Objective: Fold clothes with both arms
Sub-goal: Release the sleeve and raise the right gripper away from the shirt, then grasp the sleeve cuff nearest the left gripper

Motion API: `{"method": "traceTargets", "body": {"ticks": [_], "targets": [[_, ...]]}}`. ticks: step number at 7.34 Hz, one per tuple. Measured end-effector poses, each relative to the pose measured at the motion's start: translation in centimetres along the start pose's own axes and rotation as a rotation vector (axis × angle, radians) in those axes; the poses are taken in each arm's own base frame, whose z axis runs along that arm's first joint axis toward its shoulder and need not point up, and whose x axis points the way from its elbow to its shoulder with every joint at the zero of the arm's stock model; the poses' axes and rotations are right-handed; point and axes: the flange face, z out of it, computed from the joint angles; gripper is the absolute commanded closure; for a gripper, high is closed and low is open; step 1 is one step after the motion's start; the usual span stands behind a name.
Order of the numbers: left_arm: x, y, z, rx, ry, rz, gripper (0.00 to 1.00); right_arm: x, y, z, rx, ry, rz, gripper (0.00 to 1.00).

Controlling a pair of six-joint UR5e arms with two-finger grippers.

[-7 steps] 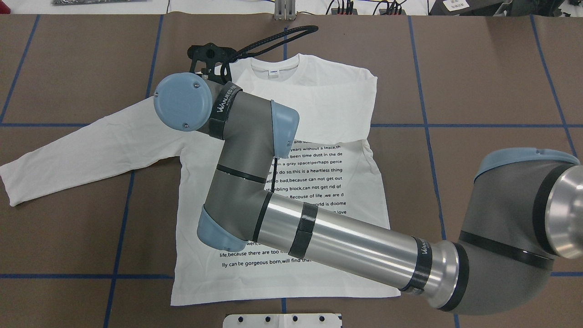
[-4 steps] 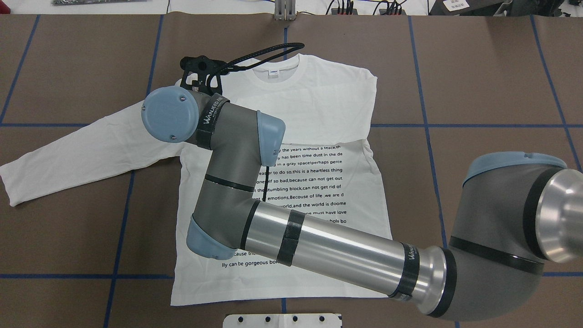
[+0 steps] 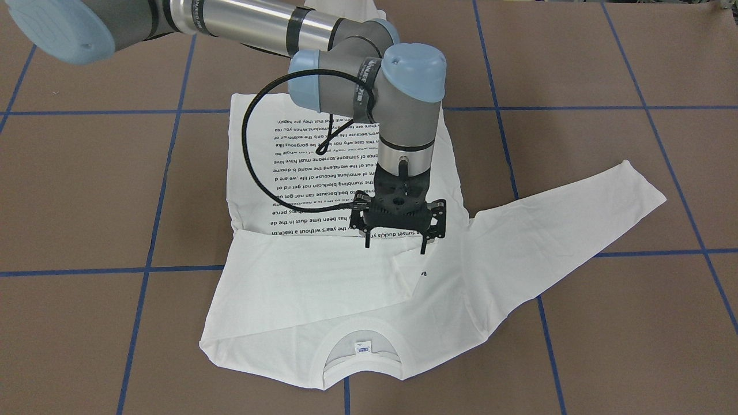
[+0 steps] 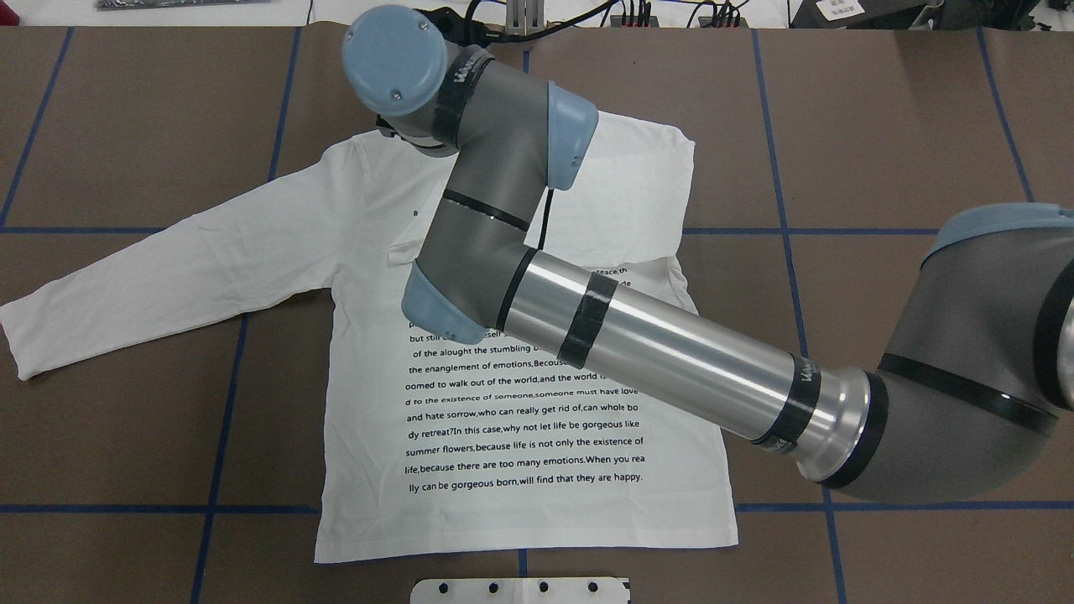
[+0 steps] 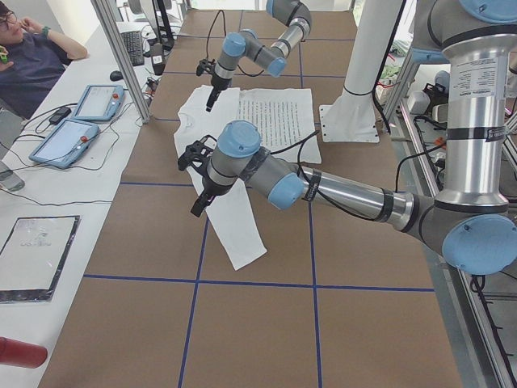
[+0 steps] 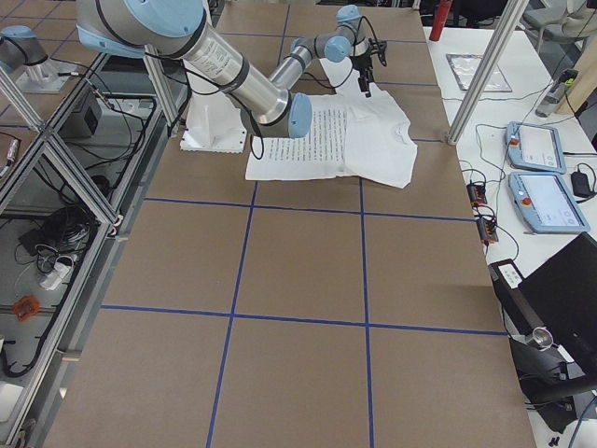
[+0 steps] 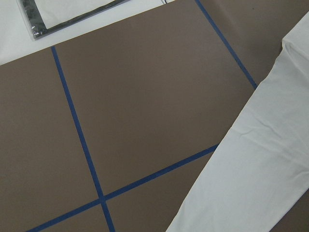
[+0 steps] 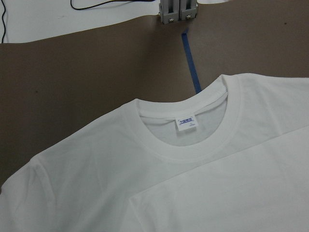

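The white long-sleeved T-shirt (image 4: 537,503) lies flat on the brown table, text face up, collar at the far edge. One sleeve (image 3: 300,271) is folded across the chest; the other sleeve (image 4: 159,268) lies spread out to the robot's left. My right arm (image 4: 654,352) reaches across the shirt. Its gripper (image 3: 395,245) hangs open and empty well above the chest near the folded sleeve's end. The right wrist view shows the collar and neck label (image 8: 186,123). My left gripper (image 5: 198,182) shows only in the exterior left view, over the spread sleeve (image 7: 256,159); it is open.
Blue tape lines (image 4: 222,419) grid the table. A white pedestal (image 5: 355,113) stands at the robot's side of the table, its plate (image 4: 520,590) at the near edge. A metal bracket (image 4: 524,17) sits at the far edge. An operator (image 5: 24,56) and tablets (image 5: 89,101) are beside the table.
My right arm's wrist has swung from over the left shoulder toward the far edge near the collar. More of the text block and the folded sleeve's end now show.
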Motion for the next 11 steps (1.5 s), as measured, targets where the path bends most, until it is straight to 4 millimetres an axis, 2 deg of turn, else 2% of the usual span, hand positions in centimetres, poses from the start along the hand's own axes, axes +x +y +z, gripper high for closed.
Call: {"method": "traceTargets", "body": {"ticks": [1, 2, 4, 5, 6, 7, 8, 9, 10, 11], "targets": [[0.5, 0.0, 0.4, 0.018, 0.011, 0.027, 0.00, 3.9, -4.0, -0.1, -0.039, -0.005, -0.018, 0.00], [1.5, 0.3, 1.7, 0.008, 0.032, 0.018, 0.00, 9.4, -7.7, -0.4, -0.073, -0.017, -0.048, 0.00], [4.3, 2.0, 6.1, -0.013, 0.010, -0.099, 0.00, 23.7, -14.6, -2.8, -0.135, -0.036, -0.176, 0.00], [5.7, 3.7, 9.3, -0.017, -0.005, -0.150, 0.00, 30.3, -17.5, -4.3, -0.161, -0.032, -0.244, 0.00], [5.9, 5.7, 12.5, -0.023, -0.005, -0.176, 0.00, 36.9, -19.8, -5.2, -0.184, -0.032, -0.307, 0.00], [5.1, 8.0, 15.0, -0.029, -0.007, -0.184, 0.00, 43.3, -21.2, -5.7, -0.209, -0.043, -0.351, 0.00], [4.3, 10.2, 16.8, -0.041, -0.020, -0.185, 0.00, 48.9, -21.3, -6.3, -0.220, -0.053, -0.373, 0.00], [3.8, 12.7, 18.3, -0.056, -0.032, -0.187, 0.00, 52.7, -20.8, -7.1, -0.217, -0.055, -0.381, 0.00], [3.8, 15.2, 19.3, -0.069, -0.028, -0.191, 0.00, 54.7, -20.3, -7.7, -0.211, -0.054, -0.384, 0.00], [4.3, 17.5, 19.9, -0.083, -0.015, -0.189, 0.00, 55.5, -20.0, -8.0, -0.207, -0.051, -0.386, 0.00]]}}
